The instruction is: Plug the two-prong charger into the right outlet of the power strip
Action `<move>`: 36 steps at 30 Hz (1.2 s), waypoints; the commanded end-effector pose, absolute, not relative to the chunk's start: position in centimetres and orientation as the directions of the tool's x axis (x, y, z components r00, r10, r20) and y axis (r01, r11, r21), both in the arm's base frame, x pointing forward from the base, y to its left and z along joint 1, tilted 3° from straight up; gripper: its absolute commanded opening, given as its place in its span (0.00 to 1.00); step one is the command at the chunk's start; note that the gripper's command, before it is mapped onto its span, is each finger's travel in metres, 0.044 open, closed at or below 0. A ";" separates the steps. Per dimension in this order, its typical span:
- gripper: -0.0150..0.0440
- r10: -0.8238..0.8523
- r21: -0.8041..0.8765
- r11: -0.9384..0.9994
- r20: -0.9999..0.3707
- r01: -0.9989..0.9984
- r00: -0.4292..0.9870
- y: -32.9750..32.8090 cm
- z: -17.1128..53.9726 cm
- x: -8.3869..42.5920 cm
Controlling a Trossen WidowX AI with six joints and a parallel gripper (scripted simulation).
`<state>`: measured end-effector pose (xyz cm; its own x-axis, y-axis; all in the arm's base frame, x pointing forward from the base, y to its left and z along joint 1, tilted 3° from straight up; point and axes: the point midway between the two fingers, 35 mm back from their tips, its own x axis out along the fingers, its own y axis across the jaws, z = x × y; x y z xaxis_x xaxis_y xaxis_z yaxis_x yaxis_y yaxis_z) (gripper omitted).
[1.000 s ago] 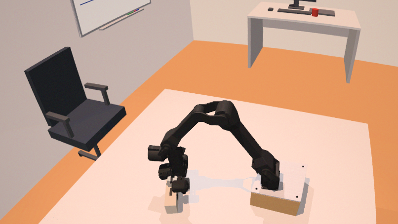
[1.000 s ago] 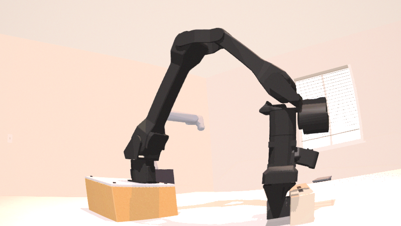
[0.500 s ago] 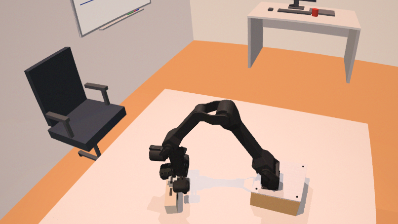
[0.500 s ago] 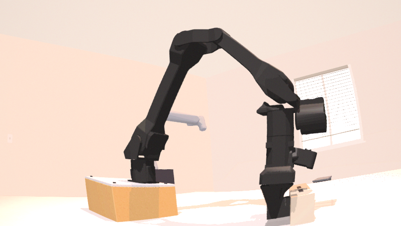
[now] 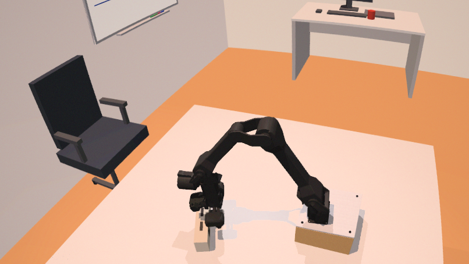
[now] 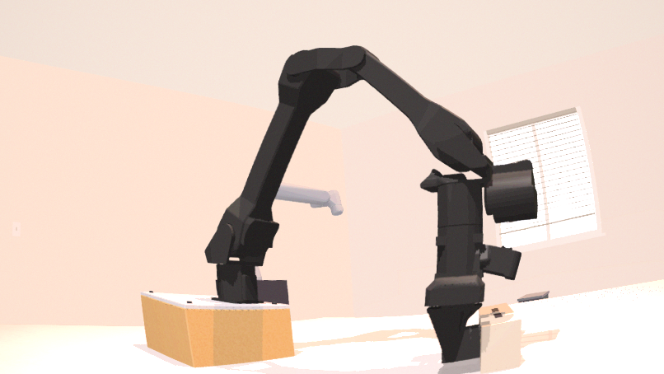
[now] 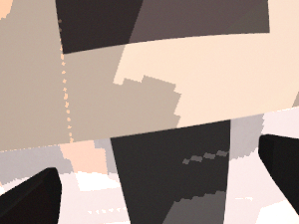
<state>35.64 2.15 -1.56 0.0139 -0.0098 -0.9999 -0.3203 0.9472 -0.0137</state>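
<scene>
The beige power strip (image 5: 198,237) (image 6: 501,346) (image 7: 214,64) stands upright as a box, with dark marks on its top; one dark band fills the upper part of the wrist view. The black charger (image 6: 472,343) (image 7: 171,168) is against the side of the strip that faces the arm's base, with no gap visible. Its prongs are hidden, and I cannot tell how deep they sit. My gripper (image 7: 162,163) points down and is open. Its fingers stand apart on either side of the charger, clear of it in the wrist view. In the top view the wrist hides the charger and the fingertips.
The arm's base stands on a wooden block with a white top plate (image 5: 344,209) (image 6: 199,304), on the far side of the charger from the strip. An office chair (image 5: 105,141), a desk (image 5: 357,24) and a whiteboard (image 5: 131,16) stand away in the background.
</scene>
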 end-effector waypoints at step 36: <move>1.00 -0.005 -0.011 0.945 -1.000 -0.326 0.020 0.9 -1.8 32.4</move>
